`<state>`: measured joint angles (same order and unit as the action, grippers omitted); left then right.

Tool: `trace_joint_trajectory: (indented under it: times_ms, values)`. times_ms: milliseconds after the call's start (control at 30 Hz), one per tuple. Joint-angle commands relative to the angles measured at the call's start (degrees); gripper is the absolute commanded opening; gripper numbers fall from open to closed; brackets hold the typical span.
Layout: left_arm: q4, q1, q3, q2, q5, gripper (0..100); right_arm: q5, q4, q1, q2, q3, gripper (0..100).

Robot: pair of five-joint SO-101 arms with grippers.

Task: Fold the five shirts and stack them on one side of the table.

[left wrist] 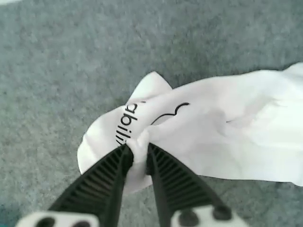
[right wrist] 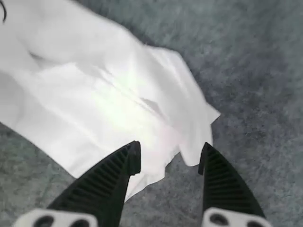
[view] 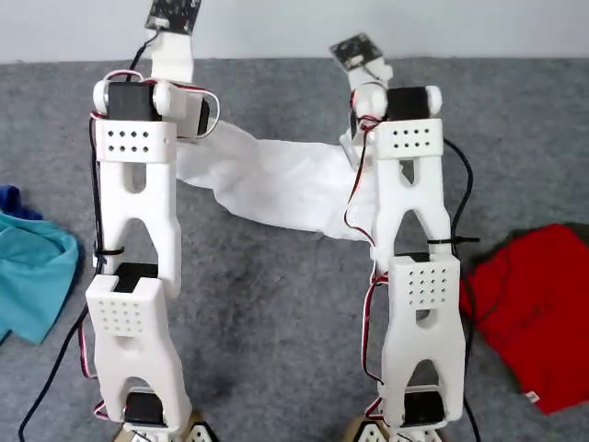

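**Left gripper** (left wrist: 137, 153): jaws clamped on a bunched fold at one end of the white shirt (left wrist: 213, 132). From this pinch the cloth runs sideways over the grey table (left wrist: 71, 56) toward my right gripper (right wrist: 170, 151).

**Right gripper:** jaws apart, holding nothing. It is poised just above the shirt's opposite edge, one finger over cloth and the other over bare table.

**Step in hand (my judgement):** taking hold of both ends of this shirt, so it can be stretched flat before any fold. The next move calls for lowering the right gripper and closing on that edge alone. I would then draw the two ends apart evenly.

**Pose:** both arms reach far forward from their bases, side by side, with wrists pitched down.

**Outward:** a teal shirt (view: 32, 267) and a blue one (view: 9, 198) lie crumpled together, beyond the left gripper's outer side and back toward the base. A red shirt (view: 534, 304) lies likewise beyond the right gripper's. Nothing is stacked yet.
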<state>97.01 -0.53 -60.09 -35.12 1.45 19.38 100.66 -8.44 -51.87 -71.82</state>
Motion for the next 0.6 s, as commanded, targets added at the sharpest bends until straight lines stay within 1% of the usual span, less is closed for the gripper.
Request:
trace_joint_trajectory:
  times_ms: [0,200,333,500,567]
  values:
    - [0.18,0.35,0.22,3.60,-0.18,1,-0.88,2.42,-0.13,4.44,3.43,21.0]
    - [0.26,0.35,0.22,3.60,-0.18,1,-0.79,2.42,-1.19,4.35,9.05,20.9]
    - [0.44,0.35,0.22,3.60,-0.18,1,-0.79,2.15,-1.19,3.74,9.93,20.6]
    - [0.35,0.35,0.31,3.60,-0.18,1,-0.53,2.15,-2.24,2.95,9.85,10.3]
    - [0.44,0.35,0.31,3.60,-0.18,1,-0.44,2.07,-2.68,1.98,9.76,8.7]
